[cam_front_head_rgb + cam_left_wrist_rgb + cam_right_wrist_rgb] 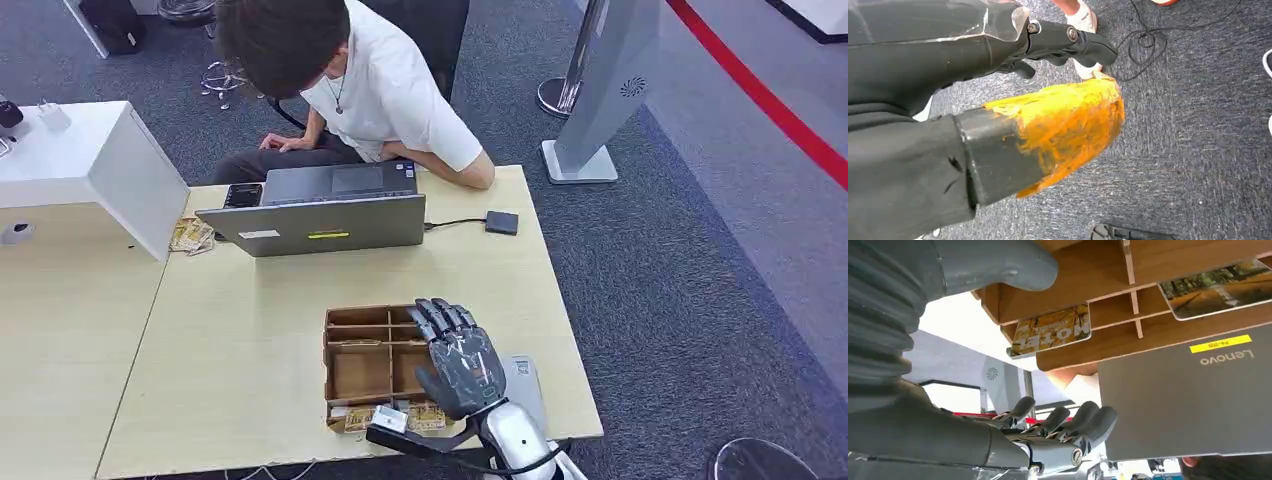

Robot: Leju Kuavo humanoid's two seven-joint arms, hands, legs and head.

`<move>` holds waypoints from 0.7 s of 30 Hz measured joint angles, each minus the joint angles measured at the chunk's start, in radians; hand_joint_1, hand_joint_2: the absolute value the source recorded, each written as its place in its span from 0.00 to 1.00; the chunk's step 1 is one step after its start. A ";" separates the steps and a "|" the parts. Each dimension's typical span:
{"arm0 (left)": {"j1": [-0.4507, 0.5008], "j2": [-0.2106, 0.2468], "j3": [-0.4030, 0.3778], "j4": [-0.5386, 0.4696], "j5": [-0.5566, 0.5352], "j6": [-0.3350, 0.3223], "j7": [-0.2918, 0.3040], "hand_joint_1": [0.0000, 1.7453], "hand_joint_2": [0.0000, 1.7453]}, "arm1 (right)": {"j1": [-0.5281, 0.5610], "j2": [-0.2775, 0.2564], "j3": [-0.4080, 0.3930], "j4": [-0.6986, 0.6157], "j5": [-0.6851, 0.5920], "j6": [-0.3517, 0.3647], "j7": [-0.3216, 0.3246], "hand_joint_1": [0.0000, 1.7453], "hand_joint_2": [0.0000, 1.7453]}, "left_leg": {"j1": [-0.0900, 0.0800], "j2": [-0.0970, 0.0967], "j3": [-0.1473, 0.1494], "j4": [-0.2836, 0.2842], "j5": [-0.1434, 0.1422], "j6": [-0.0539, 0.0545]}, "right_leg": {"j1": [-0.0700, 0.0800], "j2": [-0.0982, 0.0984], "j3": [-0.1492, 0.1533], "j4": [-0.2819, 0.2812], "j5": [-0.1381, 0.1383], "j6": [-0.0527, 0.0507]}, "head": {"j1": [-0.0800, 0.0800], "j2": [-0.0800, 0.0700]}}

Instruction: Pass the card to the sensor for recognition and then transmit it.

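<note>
Right hand [460,360] fingers apart, empty, over wooden tray [362,372] by table edge [560,437], left hand's state unclear

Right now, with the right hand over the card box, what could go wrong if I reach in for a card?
1. The right hand hovers open over the box, hiding its right side from the head view, so the grasp would be half blind.
2. The dividers are narrow and the cards stand upright; fingers may snag or shove the box.
3. A person and laptop sit just beyond; a wide swing could hit them.
</note>
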 joint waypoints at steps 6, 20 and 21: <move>0.000 0.000 -0.006 0.000 -0.002 0.000 0.000 0.00 0.00 | -0.004 0.001 -0.005 0.009 0.001 -0.001 0.000 0.27 1.00 | 0.000 0.000 0.000 0.000 0.000 0.000 | 0.000 0.000 0.000 0.000 0.000 0.000 | 0.000 0.000; 0.000 0.000 -0.014 0.000 -0.008 -0.001 0.002 0.00 0.00 | -0.019 0.011 -0.007 0.029 0.002 0.001 0.000 0.39 1.00 | 0.000 0.000 0.000 0.000 0.000 0.000 | 0.000 0.000 0.000 0.000 0.000 0.000 | 0.000 0.000; 0.000 0.000 -0.014 0.000 -0.011 -0.001 0.002 0.00 0.00 | -0.020 0.011 -0.007 0.030 0.002 0.001 0.000 0.40 1.00 | 0.000 0.000 0.000 0.000 0.000 0.000 | 0.000 0.000 0.000 0.000 0.000 0.000 | 0.000 0.000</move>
